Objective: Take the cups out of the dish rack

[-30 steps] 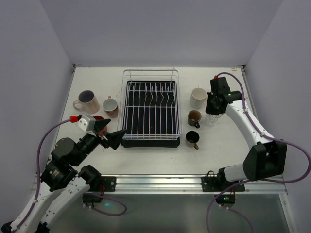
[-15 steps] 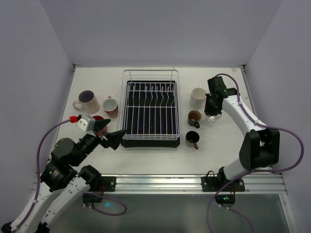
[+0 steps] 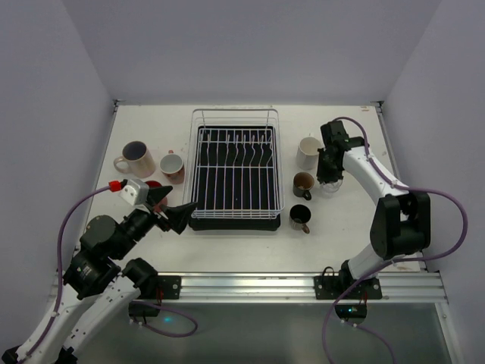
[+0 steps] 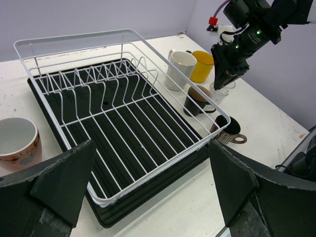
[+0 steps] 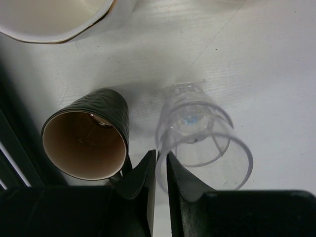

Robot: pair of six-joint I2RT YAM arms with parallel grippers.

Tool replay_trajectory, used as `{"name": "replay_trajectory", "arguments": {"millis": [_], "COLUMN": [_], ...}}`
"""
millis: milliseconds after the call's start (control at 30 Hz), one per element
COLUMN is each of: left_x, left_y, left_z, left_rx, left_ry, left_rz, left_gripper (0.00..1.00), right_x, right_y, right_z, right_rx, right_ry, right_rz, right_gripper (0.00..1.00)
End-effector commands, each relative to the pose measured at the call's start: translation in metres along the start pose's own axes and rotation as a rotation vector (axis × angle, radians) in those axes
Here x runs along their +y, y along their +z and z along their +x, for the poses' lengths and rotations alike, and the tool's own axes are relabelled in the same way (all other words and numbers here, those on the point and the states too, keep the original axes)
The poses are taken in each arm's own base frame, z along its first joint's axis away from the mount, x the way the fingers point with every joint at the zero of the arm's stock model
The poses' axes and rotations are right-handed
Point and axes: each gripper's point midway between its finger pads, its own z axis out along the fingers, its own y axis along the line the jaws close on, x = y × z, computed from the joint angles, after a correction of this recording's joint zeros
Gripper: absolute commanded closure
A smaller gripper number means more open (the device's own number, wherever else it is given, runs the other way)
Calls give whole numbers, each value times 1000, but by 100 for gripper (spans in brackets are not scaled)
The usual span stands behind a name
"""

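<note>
While left gripper (image 3: 176,203) is held wide open at 7 o'clock of dish rack (image 3: 235,163), rim of clear glass (image 5: 190,121) is being let go by right gripper (image 5: 160,158) at 3 o'clock, just beside brown cup (image 5: 84,143).

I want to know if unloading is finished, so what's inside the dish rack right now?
Nothing sits inside the dish rack, only white wire prongs over the black drip tray. The left end effector covers a sliver of its near left corner.
</note>
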Motion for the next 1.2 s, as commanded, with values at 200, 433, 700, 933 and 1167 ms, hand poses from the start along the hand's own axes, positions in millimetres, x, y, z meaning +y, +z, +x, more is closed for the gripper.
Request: {"name": "replay_trajectory", "arguments": {"millis": [200, 433, 700, 933, 1167], "left_x": [2, 4, -7, -19, -14], "left_y": [5, 10, 17, -3, -22], "left_z": [3, 7, -29, -124, -181], "left_rx": [15, 39, 8, -161, -256], "left_ry": [22, 29, 22, 47, 72], "left_rz": [-1, -13, 8, -23, -109], "left_gripper": [0, 0, 0, 0, 0], "right_x": [6, 17, 52, 0, -34], "right_y": [-34, -101, -248, -351, -395], "right_z": [-33, -51, -19, 23, 49], "right_rx": [-131, -354, -845, -1201, -1362], "right_ry": [2, 60, 2, 88, 167], "right_rz": [-55, -202, -746, -785, -767], "right_gripper": [65, 48, 1, 1, 1]}}
